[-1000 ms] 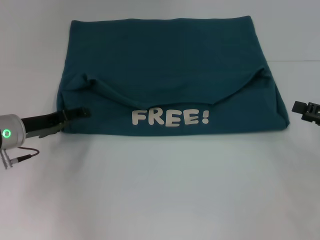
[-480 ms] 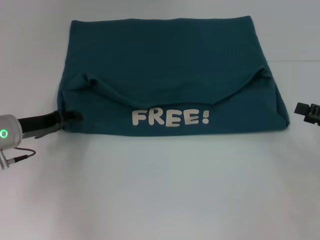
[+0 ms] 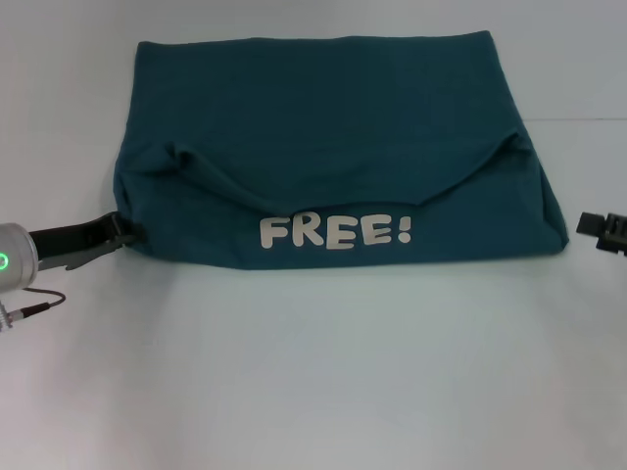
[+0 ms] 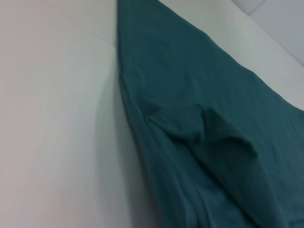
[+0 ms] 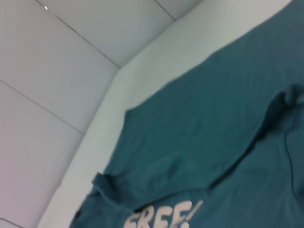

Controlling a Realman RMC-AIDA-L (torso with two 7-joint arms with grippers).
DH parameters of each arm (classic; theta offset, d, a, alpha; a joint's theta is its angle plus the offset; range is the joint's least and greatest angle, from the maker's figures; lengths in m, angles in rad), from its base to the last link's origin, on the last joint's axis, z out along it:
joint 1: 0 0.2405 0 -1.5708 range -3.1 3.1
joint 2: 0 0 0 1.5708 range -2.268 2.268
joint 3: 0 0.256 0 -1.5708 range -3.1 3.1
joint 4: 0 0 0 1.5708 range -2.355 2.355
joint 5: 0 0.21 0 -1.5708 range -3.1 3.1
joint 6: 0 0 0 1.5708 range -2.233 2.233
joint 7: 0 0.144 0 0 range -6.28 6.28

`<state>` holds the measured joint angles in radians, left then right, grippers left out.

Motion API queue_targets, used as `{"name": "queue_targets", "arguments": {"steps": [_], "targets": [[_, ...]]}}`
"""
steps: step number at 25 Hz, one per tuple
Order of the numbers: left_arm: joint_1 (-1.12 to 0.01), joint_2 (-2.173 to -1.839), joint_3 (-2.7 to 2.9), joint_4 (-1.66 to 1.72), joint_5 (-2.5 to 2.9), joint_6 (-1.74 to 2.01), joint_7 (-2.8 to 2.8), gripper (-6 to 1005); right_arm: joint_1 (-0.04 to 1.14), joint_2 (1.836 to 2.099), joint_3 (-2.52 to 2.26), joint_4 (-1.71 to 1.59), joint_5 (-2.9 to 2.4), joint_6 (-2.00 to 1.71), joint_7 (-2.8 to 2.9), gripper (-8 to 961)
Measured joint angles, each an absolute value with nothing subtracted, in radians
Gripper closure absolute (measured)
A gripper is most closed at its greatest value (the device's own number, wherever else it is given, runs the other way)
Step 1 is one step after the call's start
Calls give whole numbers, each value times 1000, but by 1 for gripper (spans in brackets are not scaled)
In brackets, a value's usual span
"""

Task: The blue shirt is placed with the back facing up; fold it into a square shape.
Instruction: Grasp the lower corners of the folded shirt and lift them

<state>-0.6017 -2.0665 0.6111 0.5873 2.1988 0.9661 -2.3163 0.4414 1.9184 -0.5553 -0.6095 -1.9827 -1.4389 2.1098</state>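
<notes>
The blue shirt (image 3: 323, 127) lies on the white table, folded into a wide block. Its near flap is turned over and shows the white "FREE!" lettering (image 3: 335, 232). My left gripper (image 3: 125, 235) lies low on the table at the shirt's near left corner, open, its tips just at the cloth edge and holding nothing. My right gripper (image 3: 600, 227) is at the far right, a short gap off the shirt's near right corner. The left wrist view shows the shirt (image 4: 190, 95) and its left edge with a small fold. The right wrist view shows the shirt (image 5: 204, 128) and part of the lettering (image 5: 164, 213).
The white table (image 3: 313, 372) stretches wide in front of the shirt. A tiled wall (image 5: 57, 95) rises behind the table's far edge. A thin cable (image 3: 39, 305) hangs by the left arm's wrist.
My left gripper has drawn back slightly to the left, its tips still at the cloth edge at the shirt's near left corner. The right gripper has edged slightly nearer to me. The shirt's near left corner has shifted slightly inward.
</notes>
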Motion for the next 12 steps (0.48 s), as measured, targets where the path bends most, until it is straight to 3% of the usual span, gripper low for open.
{"name": "queue_targets", "arguments": {"steps": [2,5,7,9,12], "targets": [[-607,-2061,611,591,2203,999,-2316,879,456,1902,-556,-620,-2038,-1440,2155,184],[-613,-2058,610,605,2204,1023,-2319,968,495,1857,-554,-634,-2145,-1429,2252,184],[-613,-2058,611,615,2203,1028,-2323,968,523,1828,-552,-640,-2205,-1416,2301,185],[-613,-2058,613,620,2199,1030,-2324,968,549,1816,-555,-653,-2256,-1391,2336,185],[-615,-2060,612,621,2198,1030,-2325,969,590,1820,-558,-665,-2339,-1339,2370,186]]}}
